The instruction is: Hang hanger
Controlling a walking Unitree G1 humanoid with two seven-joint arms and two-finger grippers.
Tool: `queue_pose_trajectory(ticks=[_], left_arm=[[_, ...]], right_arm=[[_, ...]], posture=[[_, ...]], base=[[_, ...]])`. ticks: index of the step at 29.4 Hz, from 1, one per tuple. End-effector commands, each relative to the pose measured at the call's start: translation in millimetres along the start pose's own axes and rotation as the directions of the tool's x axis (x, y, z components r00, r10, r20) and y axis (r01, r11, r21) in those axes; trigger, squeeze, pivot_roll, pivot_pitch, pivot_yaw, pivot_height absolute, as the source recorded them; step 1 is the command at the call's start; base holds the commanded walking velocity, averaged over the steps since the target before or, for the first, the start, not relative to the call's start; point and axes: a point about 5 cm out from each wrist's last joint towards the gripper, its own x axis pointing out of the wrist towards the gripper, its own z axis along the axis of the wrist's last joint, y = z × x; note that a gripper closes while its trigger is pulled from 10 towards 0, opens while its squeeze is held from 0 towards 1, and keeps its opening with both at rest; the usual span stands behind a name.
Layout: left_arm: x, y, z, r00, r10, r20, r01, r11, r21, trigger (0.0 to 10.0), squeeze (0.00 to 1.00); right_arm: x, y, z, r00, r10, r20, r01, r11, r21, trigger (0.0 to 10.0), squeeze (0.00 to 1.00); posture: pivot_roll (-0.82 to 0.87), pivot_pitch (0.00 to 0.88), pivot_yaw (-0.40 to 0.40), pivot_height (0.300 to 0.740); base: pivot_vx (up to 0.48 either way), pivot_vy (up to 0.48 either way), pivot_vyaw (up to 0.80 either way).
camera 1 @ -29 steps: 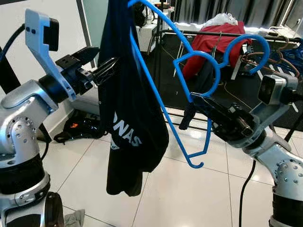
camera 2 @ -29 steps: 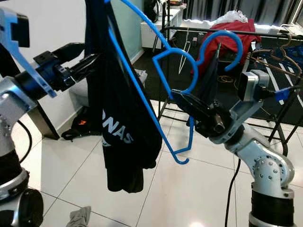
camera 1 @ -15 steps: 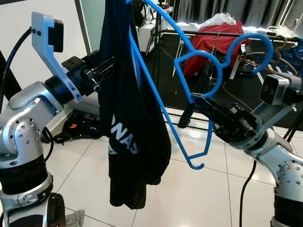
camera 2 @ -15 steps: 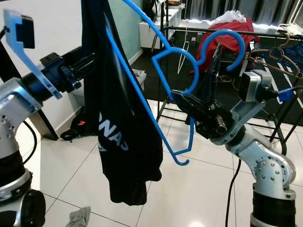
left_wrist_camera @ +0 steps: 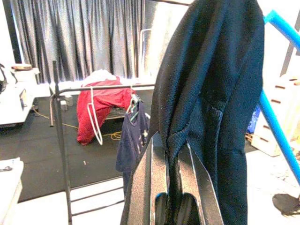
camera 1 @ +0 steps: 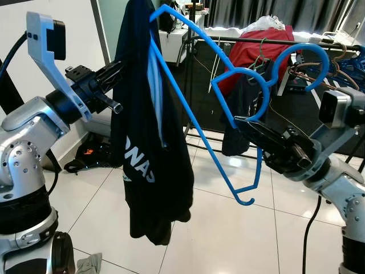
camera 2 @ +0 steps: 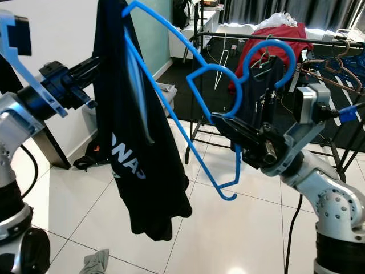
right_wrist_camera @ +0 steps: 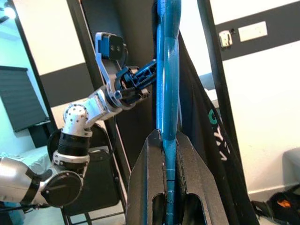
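A blue plastic hanger (camera 1: 188, 103) hangs tilted in the air before me, its hook (camera 1: 305, 57) pointing toward the black clothes rack rail (camera 1: 228, 39). A black T-shirt (camera 1: 151, 148) with white lettering is draped over the hanger's raised left end. My right gripper (camera 1: 242, 123) is shut on the hanger just below its hook, seen along its bar (right_wrist_camera: 168, 84) in the right wrist view. My left gripper (camera 1: 117, 71) pinches the shirt's upper edge from the left, with the fabric (left_wrist_camera: 211, 93) held between its fingers.
The rack carries a red garment (camera 1: 256, 48), a navy shirt (camera 1: 239, 123) and several bare hangers (camera 1: 336, 63) at the right. A black bag (camera 1: 94, 154) lies by the white wall, and a grey cloth (camera 1: 91, 264) lies on the tiled floor near my feet.
The hanger has come lower and shifted slightly right, so its upper left corner now shows. The shirt swung with it. My right gripper kept its hold, and my left has closed on the shirt.
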Motion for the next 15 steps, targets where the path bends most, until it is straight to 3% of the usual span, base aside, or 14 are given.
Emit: queue_pose_trajectory(ticks=[1, 6, 10, 15], left_arm=[[0.7, 1.9, 8, 1.000, 0.001, 0.026, -0.002, 1.000, 0.020, 0.0, 0.00], [1.1, 2.6, 11, 1.000, 0.000, 0.024, 0.000, 0.999, 0.032, 0.0, 0.00], [2.7, 0.2, 13, 1.000, -0.015, 0.016, 0.015, 0.998, 0.054, 0.0, 0.00], [3.4, -4.1, 14, 0.999, -0.038, 0.003, 0.037, 0.997, 0.072, 0.0, 0.00]], right_arm=[[-3.1, 1.6, 5, 1.000, -0.005, 0.001, 0.005, 0.999, -0.041, 10.0, 0.00], [-8.3, -0.1, 2, 0.998, -0.041, -0.054, 0.038, 0.998, -0.059, 10.0, 0.00], [-11.7, -4.1, -16, 0.975, -0.100, -0.198, 0.086, 0.993, -0.080, 10.0, 0.00], [-12.2, -11.0, -29, 0.948, -0.153, -0.280, 0.127, 0.986, -0.109, 10.0, 0.00]], posture=[[0.00, 0.000, 0.005, 0.740], [-0.01, 0.000, 0.010, 0.740], [0.00, 0.000, 0.010, 0.740], [0.00, 0.000, 0.007, 0.740]], base=[[0.000, 0.000, 0.00], [0.000, 0.000, 0.00], [0.000, 0.000, 0.00], [0.000, 0.000, 0.00]])
